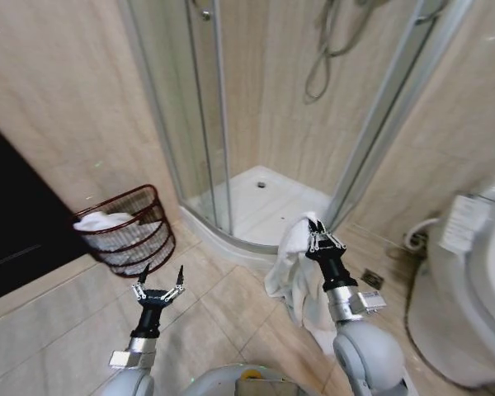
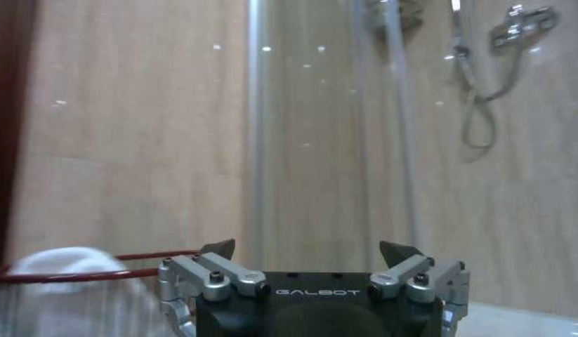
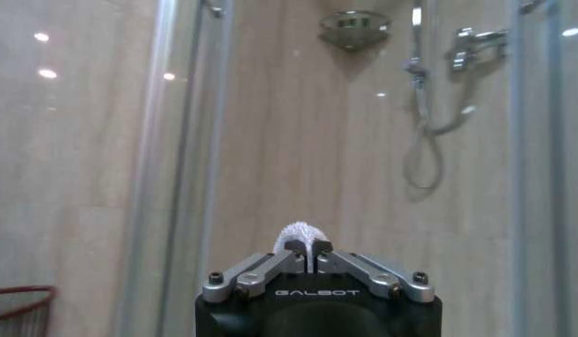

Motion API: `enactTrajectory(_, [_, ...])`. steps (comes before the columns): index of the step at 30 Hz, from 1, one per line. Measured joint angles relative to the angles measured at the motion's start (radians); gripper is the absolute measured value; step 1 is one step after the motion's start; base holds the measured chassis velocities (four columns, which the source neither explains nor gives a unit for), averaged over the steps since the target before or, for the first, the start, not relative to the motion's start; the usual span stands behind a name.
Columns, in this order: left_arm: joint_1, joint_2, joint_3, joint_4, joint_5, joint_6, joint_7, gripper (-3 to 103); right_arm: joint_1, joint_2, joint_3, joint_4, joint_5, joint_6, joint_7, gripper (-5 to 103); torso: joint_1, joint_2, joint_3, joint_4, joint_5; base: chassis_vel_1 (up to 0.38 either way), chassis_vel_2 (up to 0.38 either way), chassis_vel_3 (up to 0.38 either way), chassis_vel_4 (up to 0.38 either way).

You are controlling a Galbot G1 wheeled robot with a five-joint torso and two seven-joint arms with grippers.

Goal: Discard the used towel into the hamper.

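So the towel (image 1: 290,268) was white and hanging in a long drape from the right hand (image 1: 318,239), which had its fingers pinched tight on the top edge. In the right wrist view you could see a little tuft of the fabric poking up between the closed tips (image 3: 301,233). Most of the cloth hung below the hand and looked like it reached down close to the floor tiles (image 1: 223,318), right in front of the shower tray (image 1: 268,206).

The hamper (image 1: 128,231) sat well off to the robot's left against the tiled wall, by the corner of the shower glass (image 1: 194,99), and it already had some white cloth piled inside. The left hand (image 1: 157,290) hovered just in front of the hamper, fingers spread wide, holding nothing. Its wrist view caught the red rim (image 2: 129,272) and the white pile just past it.

What I'd worry about: the grip was only on a small pinch of fabric, so a quick swing across could let it slip out. The trailing end could also drag on the floor or catch on the hamper's wire rim and hang outside. With cloth already in there, the new one might sit high and slide off.
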State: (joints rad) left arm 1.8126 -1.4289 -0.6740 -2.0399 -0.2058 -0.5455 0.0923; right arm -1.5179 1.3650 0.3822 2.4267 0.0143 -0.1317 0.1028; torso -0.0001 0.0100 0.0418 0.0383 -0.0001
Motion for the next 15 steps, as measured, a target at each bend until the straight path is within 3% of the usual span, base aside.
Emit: enactTrajectory(15, [-0.002, 0.007, 0.003, 0.018, -0.006, -0.011, -0.001, 100, 0.002, 0.007, -0.007, -0.018, -0.023, -0.002, -0.006, 2, 0.0, 0.0, 0.0, 0.0, 0.0, 0.121, 0.122, 0.13, 0.126])
